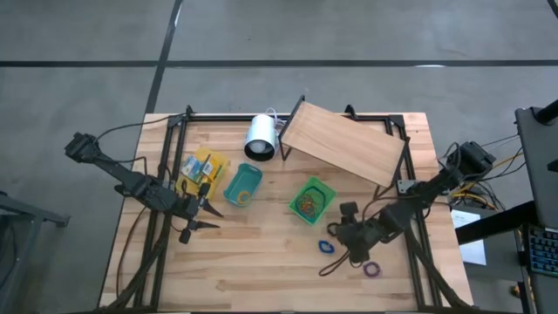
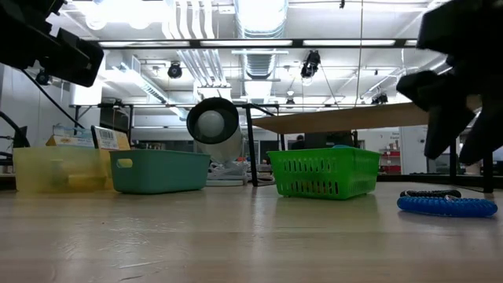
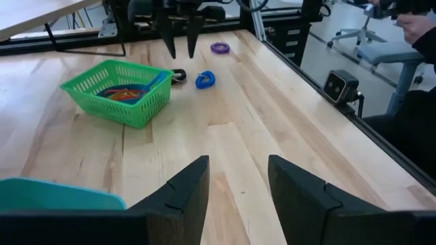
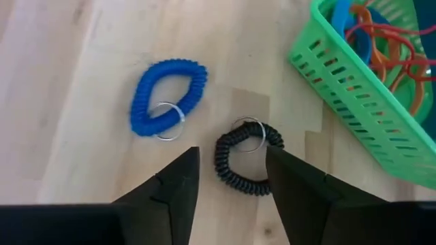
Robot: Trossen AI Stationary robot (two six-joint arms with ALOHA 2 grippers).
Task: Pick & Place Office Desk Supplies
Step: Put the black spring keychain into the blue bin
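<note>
Three coiled loops lie flat on the wooden table: a blue one (image 4: pixel 167 99), a black one (image 4: pixel 246 158), and a purple one (image 3: pixel 219 47) nearer the table's front edge. My right gripper (image 4: pixel 231 177) (image 1: pixel 342 231) hangs open above the black loop, slanting down, one finger on either side of it and clear of it. A green basket (image 4: pixel 361 82) beside it holds orange, red and blue loops. My left gripper (image 3: pixel 238 184) waits open at the table's left, near a teal bin (image 1: pixel 242 185), with nothing between its fingers.
A yellow bin (image 1: pixel 202 170) with small yellow boxes stands left of the teal bin. A white cylinder (image 1: pixel 260 137) lies at the back. A slanted wooden board (image 1: pixel 344 144) on a black frame rises behind the green basket. Bare tabletop lies in the middle and front.
</note>
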